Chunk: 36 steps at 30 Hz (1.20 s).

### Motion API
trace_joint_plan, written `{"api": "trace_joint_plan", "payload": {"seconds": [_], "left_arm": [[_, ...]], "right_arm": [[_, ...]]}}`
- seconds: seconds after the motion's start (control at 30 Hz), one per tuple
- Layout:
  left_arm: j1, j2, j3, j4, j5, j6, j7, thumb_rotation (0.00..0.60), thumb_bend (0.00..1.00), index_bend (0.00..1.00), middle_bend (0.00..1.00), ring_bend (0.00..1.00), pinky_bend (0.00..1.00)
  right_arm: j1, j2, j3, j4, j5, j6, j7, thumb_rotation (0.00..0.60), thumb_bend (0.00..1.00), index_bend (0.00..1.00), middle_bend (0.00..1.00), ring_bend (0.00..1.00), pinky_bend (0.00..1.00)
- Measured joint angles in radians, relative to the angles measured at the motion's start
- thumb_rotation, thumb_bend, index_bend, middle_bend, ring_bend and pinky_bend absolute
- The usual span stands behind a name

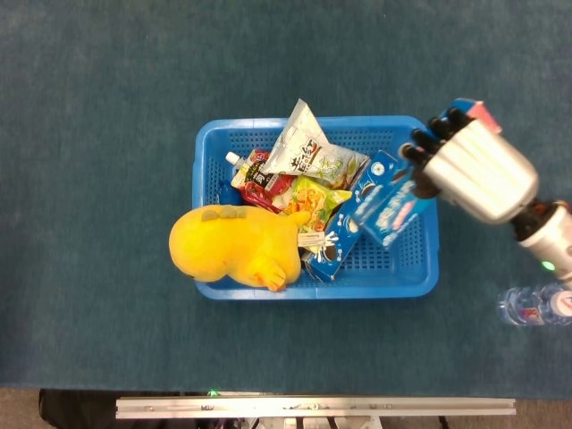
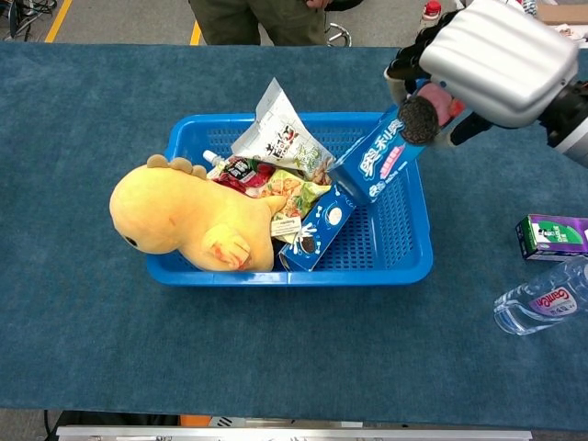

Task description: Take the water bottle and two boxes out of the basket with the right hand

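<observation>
Lifting clear of the basket [image 2: 184, 271] at its 2 o'clock corner, the right robot hand [image 2: 496, 60] pinches a blue box [image 2: 379, 158]. Bottle [image 2: 542, 308] and purple box [image 2: 554, 236] already lie on the counter [image 2: 83, 349] at 4 o'clock; only set-down remains.

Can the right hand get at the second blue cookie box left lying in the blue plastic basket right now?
Probably not yet: the right hand already holds one blue cookie box; the second box lies uncovered.
</observation>
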Motion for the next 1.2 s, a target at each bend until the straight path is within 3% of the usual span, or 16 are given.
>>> {"api": "trace_joint_plan", "payload": {"seconds": [0.63, 1.07, 1.2], "left_arm": [[-0.003, -0.005, -0.004, 0.003, -0.010, -0.008, 0.009, 0.600, 0.20, 0.28, 0.10, 0.04, 0.23], [-0.004, -0.012, -0.010, 0.009, -0.015, -0.007, 0.005, 0.600, 0.20, 0.28, 0.10, 0.04, 0.23], [-0.004, -0.011, -0.010, 0.009, -0.015, -0.005, 0.001, 0.600, 0.20, 0.28, 0.10, 0.04, 0.23]], "right_arm": [[-0.130, 0.211, -0.073, -0.151, 0.036, 0.011, -0.091, 0.600, 0.00, 0.52, 0.63, 0.50, 0.34], [-0.156, 0.183, -0.109, -0.100, 0.131, -0.101, -0.114, 0.600, 0.00, 0.52, 0.63, 0.50, 0.34], [-0.156, 0.170, -0.113, -0.090, 0.147, -0.125, -0.117, 0.600, 0.00, 0.52, 0.58, 0.49, 0.34]]}}
